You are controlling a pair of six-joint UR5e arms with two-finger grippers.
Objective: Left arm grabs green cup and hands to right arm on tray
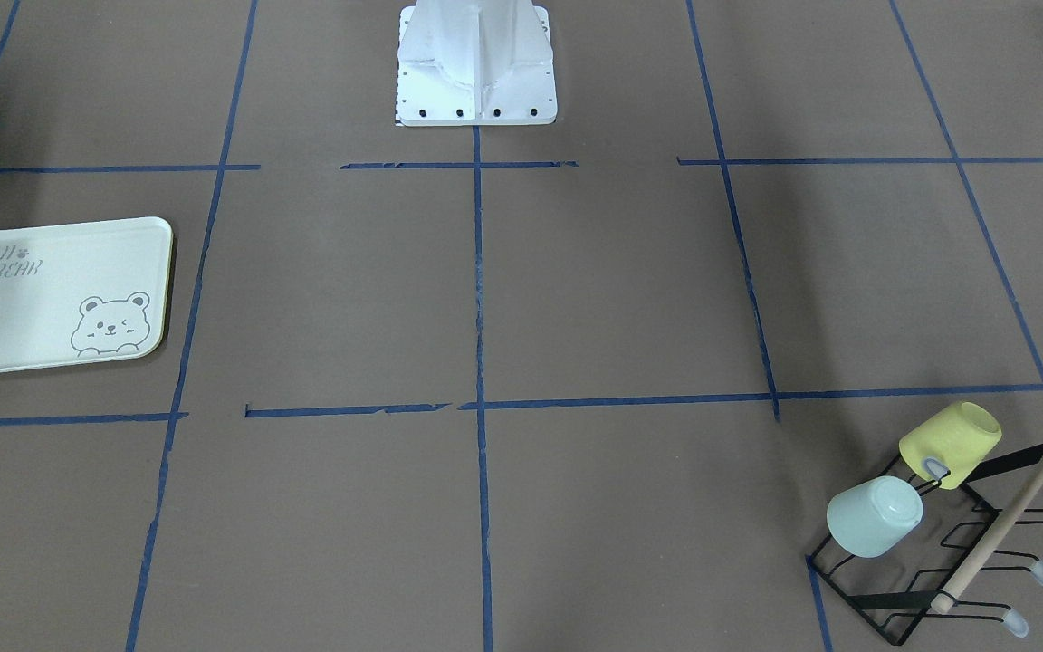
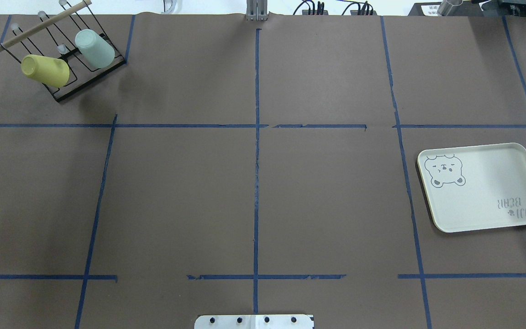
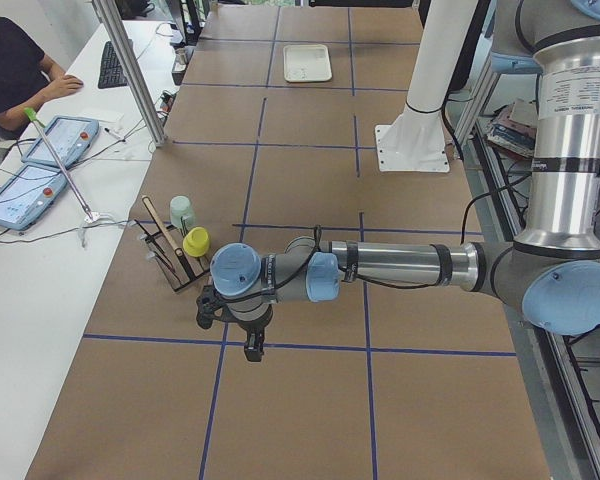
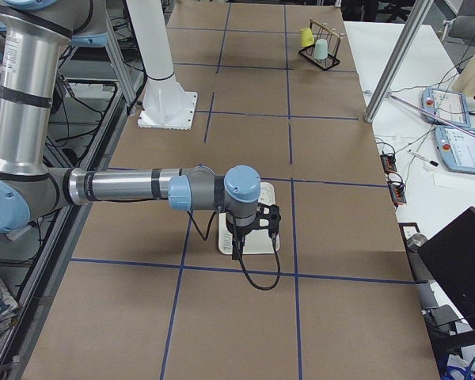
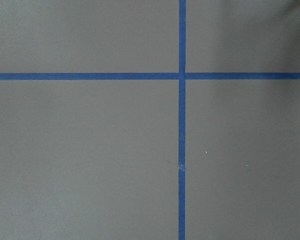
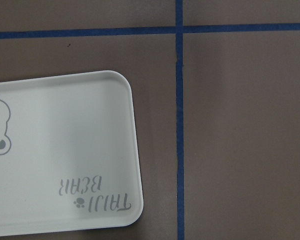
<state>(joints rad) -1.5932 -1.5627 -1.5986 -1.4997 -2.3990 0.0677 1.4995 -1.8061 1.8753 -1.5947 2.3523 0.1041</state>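
The green cup (image 2: 95, 48) sits tipped on a black wire rack (image 1: 1001, 523) with its base uppermost, just beside a yellow cup (image 2: 46, 71) on the same rack, at the far corner of the tabletop (image 2: 176, 196) on the robot's left side. The tray (image 2: 482, 183) lies flat well apart from it, over on the robot's right. The left arm (image 3: 400, 265) reaches out low across the brown paper, its end effector (image 3: 252, 348) pointing down near the rack and touching nothing; its fingers are spread wide. Its wrist camera sees only paper and a cross of blue tape (image 5: 182, 76). The right arm (image 4: 127, 188) hangs its end effector (image 4: 237, 252) above the tray, and its fingers too are spread wide.
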